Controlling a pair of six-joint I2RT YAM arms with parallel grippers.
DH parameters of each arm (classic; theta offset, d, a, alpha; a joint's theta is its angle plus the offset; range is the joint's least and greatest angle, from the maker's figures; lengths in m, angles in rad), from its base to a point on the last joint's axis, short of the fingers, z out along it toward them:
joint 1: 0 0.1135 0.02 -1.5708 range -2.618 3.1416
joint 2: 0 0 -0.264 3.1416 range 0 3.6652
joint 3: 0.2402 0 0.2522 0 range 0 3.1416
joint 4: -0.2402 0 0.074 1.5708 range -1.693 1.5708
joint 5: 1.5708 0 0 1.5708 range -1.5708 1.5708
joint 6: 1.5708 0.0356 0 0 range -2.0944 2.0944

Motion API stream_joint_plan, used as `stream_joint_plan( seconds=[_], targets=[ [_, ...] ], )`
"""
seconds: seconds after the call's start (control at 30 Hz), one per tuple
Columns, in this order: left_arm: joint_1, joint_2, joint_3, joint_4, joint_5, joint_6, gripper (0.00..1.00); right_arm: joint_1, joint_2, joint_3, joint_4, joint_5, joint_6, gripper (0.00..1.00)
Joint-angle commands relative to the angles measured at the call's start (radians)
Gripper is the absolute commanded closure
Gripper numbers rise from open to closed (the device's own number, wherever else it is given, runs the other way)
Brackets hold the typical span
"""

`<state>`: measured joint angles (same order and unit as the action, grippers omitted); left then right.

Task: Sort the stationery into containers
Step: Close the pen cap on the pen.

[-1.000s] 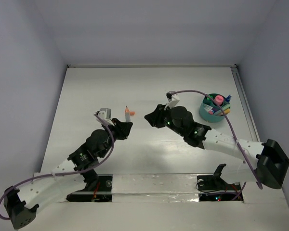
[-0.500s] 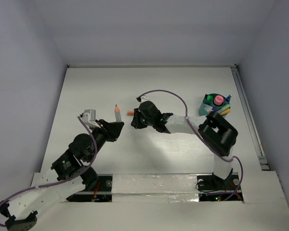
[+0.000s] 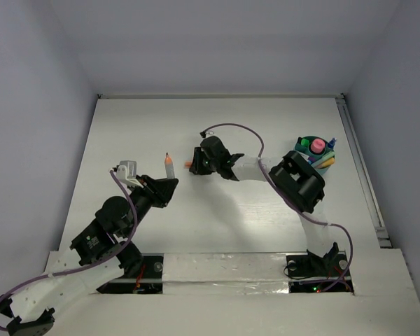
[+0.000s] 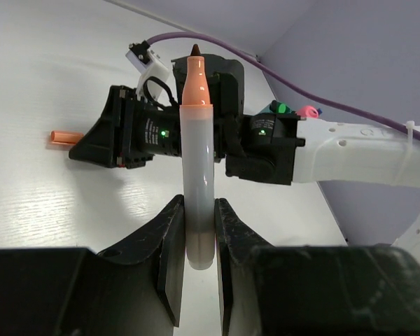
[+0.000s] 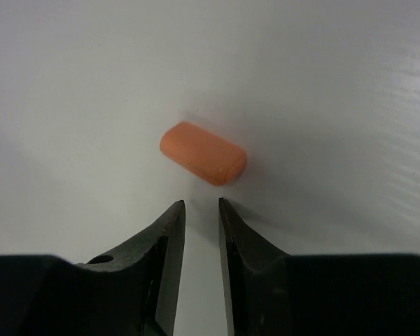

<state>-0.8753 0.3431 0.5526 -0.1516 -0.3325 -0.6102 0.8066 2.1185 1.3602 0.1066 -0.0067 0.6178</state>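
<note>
While the top view takes in both arms on the white desk (image 3: 126,126), only the wrist cameras show the grips up close. From above, the orange cap (image 3: 188,165) is a small speck near the middle of the frame. The right wrist view shows it as a stubby rounded piece lying flat on the desk, in the centre of that frame. The left wrist view shows the same cap (image 4: 61,136) at its left edge, just ahead of the right arm's black wrist.

The left end effector (image 4: 199,206) is clamped on the lower end of a marker (image 4: 197,161) with a pale grey barrel. The marker stands upright, its orange nib end pointing up. The right end effector (image 5: 201,204) has its jaws a narrow gap apart with nothing between them; the cap (image 5: 204,153) lies just beyond the fingertips, not touching them.

The left arm rises from the lower left of the top view toward the centre-left. The right arm folds at an elbow in front of the teal tub (image 3: 297,150) at the right of the frame, and its forearm stretches left to the cap. Pink and green tops stick up from the tub.
</note>
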Motion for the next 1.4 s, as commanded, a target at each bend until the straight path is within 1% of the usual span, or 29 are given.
stream_joint_plan(
  seconds=[0.0,0.07,0.13,0.17,0.2,0.27,0.3,0.4,0.5,0.57,0.63,0.73,0.8,0.87,0.9,0.93,0.97,1.13,1.3,1.37],
  targets=[
    [0.001,-0.009,0.03,0.03,0.006,0.018,1.0,-0.021,0.046,0.072,0.047,-0.038,0.016,0.67],
    [0.001,-0.009,0.029,0.029,0.003,0.018,1.0,-0.03,0.057,0.091,0.053,-0.044,0.02,0.65],
    [0.001,-0.007,0.029,0.029,0.003,0.018,1.0,-0.04,0.064,0.108,0.079,-0.068,0.023,0.58],
    [0.001,-0.006,0.027,0.03,0.004,0.018,1.0,-0.05,0.066,0.115,0.079,-0.073,0.023,0.58],
    [0.001,-0.006,0.026,0.032,0.003,0.017,1.0,-0.05,0.066,0.123,0.084,-0.076,0.022,0.53],
    [0.001,-0.006,0.023,0.034,0.003,0.017,1.0,-0.061,0.077,0.154,0.078,-0.087,0.02,0.51],
    [0.001,-0.004,0.023,0.034,0.001,0.017,1.0,-0.061,0.081,0.166,0.073,-0.091,0.017,0.47],
    [0.001,-0.003,0.023,0.032,0.0,0.015,1.0,-0.061,0.101,0.221,0.032,-0.107,0.003,0.43],
    [0.001,-0.003,0.02,0.032,-0.002,0.012,1.0,-0.061,0.113,0.24,0.01,-0.137,0.003,0.39],
    [0.001,-0.004,0.023,0.03,-0.005,0.012,1.0,-0.061,0.11,0.241,-0.025,-0.125,0.005,0.39],
    [0.001,-0.006,0.023,0.026,-0.007,0.012,1.0,-0.061,0.065,0.188,-0.035,-0.057,0.005,0.38],
    [0.001,-0.003,0.023,0.03,-0.004,0.013,1.0,-0.061,0.003,0.12,-0.042,-0.03,0.0,0.36],
    [0.001,0.0,0.023,0.038,0.0,0.015,1.0,-0.061,-0.014,0.102,-0.044,-0.048,0.005,0.35],
    [0.001,0.004,0.024,0.038,0.0,0.018,1.0,-0.04,-0.002,0.115,-0.074,-0.082,0.008,0.33],
    [0.001,0.002,0.024,0.04,0.0,0.018,1.0,-0.04,0.007,0.126,-0.076,-0.113,0.014,0.3],
    [0.001,-0.001,0.023,0.041,0.0,0.018,1.0,-0.04,0.017,0.131,-0.068,-0.172,0.026,0.29],
    [0.001,-0.001,0.023,0.041,0.001,0.018,1.0,-0.029,0.032,0.135,-0.061,-0.183,0.06,0.29],
    [0.001,-0.019,0.021,0.029,0.0,0.012,1.0,-0.029,0.072,0.178,-0.085,-0.162,0.099,0.28],
    [0.001,-0.023,0.018,0.038,0.007,0.013,1.0,-0.029,0.121,0.238,-0.103,-0.148,0.096,0.29],
    [0.001,-0.015,0.02,0.043,0.012,0.017,1.0,-0.029,0.139,0.26,-0.142,-0.13,0.089,0.29]
  ],
)
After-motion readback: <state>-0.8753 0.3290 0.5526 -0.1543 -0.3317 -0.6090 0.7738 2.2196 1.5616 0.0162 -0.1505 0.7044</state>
